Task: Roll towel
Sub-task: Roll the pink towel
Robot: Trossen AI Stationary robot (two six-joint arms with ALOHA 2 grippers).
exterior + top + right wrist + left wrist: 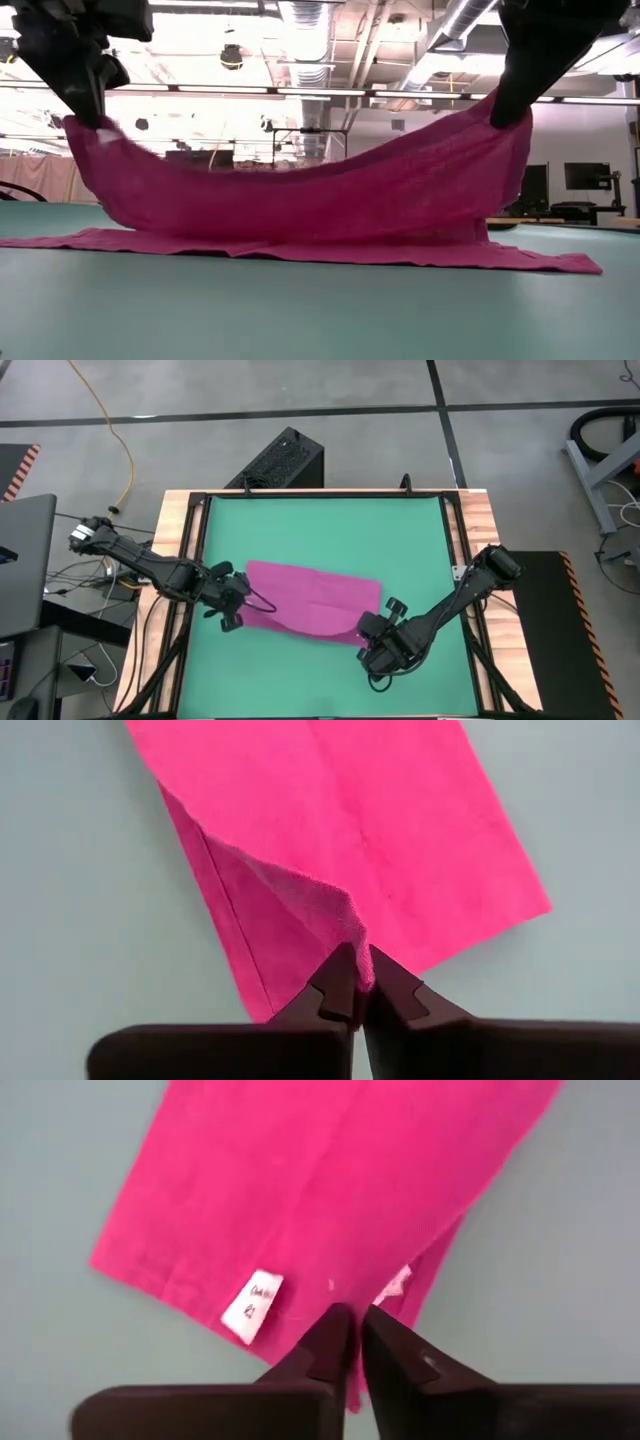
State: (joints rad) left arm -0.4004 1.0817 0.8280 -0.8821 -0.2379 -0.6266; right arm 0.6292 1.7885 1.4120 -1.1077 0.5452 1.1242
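Left gripper [240, 603] at nine o'clock and right gripper [368, 628] at five o'clock, each pinched on a near corner of the towel [315, 600] mid-table [320, 530], lifted edge sagging between them, far half flat; rolling barely begun, no turns formed.

My left hand [95, 120] and right hand [510, 115] are running off the low view's top edge. The print on the white tag [252, 1306] is staying too small to read, and the lifted towel [300, 195] is hiding the surface [300, 310] behind it.
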